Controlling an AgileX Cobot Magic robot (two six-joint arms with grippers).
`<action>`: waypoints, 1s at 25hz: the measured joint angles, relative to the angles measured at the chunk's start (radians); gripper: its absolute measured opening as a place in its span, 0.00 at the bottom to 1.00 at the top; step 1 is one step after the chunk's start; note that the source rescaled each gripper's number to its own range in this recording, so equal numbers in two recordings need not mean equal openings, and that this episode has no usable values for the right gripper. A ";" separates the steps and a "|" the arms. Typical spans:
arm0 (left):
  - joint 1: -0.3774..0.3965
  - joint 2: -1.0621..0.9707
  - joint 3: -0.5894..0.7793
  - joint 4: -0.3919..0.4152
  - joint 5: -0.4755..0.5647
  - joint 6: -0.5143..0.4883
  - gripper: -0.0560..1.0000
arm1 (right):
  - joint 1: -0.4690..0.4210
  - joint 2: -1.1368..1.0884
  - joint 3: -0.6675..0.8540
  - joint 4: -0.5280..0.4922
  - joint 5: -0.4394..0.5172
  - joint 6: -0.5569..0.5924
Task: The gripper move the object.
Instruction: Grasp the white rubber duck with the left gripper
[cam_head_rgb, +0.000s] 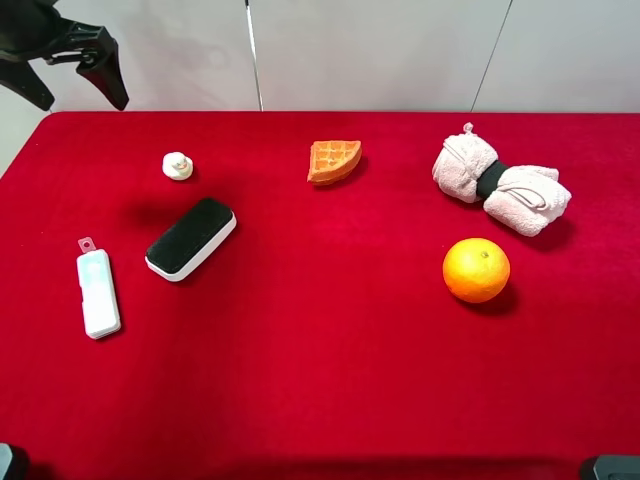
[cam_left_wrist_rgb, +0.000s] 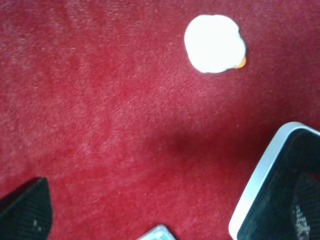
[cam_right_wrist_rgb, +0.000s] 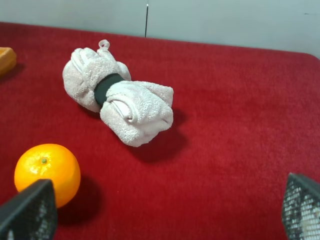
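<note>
The object (cam_head_rgb: 178, 165) is a small cream-white lumpy knob on the red cloth at the back left; it also shows in the left wrist view (cam_left_wrist_rgb: 214, 43). My left gripper (cam_head_rgb: 78, 90) hangs open and empty high over the table's back left corner, well apart from the object. In the left wrist view the left gripper (cam_left_wrist_rgb: 165, 215) has its fingers spread wide, with the object beyond them. My right gripper (cam_right_wrist_rgb: 165, 215) is open and empty, over the cloth near the orange (cam_right_wrist_rgb: 47, 172). It is not seen in the exterior view.
A black, white-rimmed eraser block (cam_head_rgb: 191, 238) lies just in front of the object, and a white rectangular case (cam_head_rgb: 98, 292) lies left of it. A waffle piece (cam_head_rgb: 333, 161) is at the back centre. A pink rolled towel (cam_head_rgb: 500, 186) and the orange (cam_head_rgb: 476, 269) lie at the right.
</note>
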 joint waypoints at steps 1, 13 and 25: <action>-0.003 0.014 -0.008 0.000 0.005 0.005 0.93 | 0.000 0.000 0.000 0.000 0.000 0.000; -0.083 0.195 -0.105 0.018 0.005 0.018 0.93 | 0.000 0.000 0.000 0.000 0.000 0.000; -0.115 0.294 -0.113 0.061 -0.101 0.021 0.93 | 0.000 0.000 0.000 0.000 0.000 0.000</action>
